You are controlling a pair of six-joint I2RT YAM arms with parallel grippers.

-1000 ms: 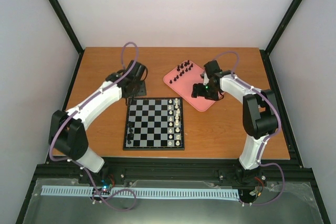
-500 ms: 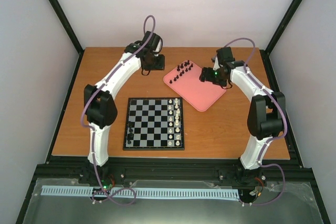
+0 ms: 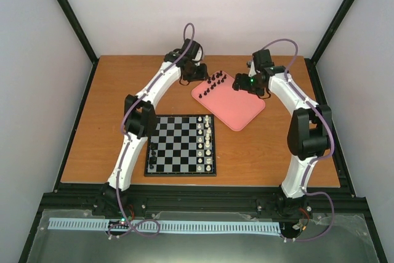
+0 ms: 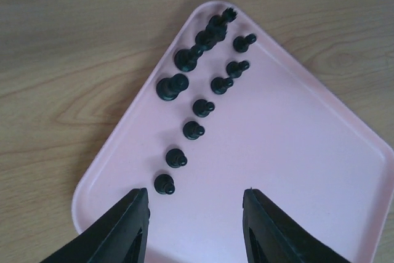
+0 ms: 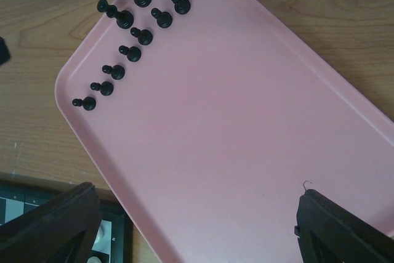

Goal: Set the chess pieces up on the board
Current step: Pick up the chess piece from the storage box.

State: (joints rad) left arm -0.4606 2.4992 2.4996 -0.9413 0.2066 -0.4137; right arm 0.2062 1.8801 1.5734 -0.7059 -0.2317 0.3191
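Wooden table point(image 3: 271, 152), both arms reaching to its far side over the pink tray point(image 3: 237, 106), with the board point(image 3: 180, 145) nearer the bases.

Left gripper point(image 4: 195, 198) hangs above the tray's near-left corner, its jaws partly apart with nothing between them, and the closest pawn sits just ahead of its left finger. Right gripper point(image 5: 194, 214) hangs above the tray's other side, its jaws spread wide and also empty. The board lies near the tray without touching it, with white pieces point(image 3: 208, 143) in two files along its right side and a few black ones point(image 3: 152, 152) at its left edge. Most of the black chess pieces point(image 4: 171, 86) stand in rows along one edge of the tray, the taller ones toward the far end.
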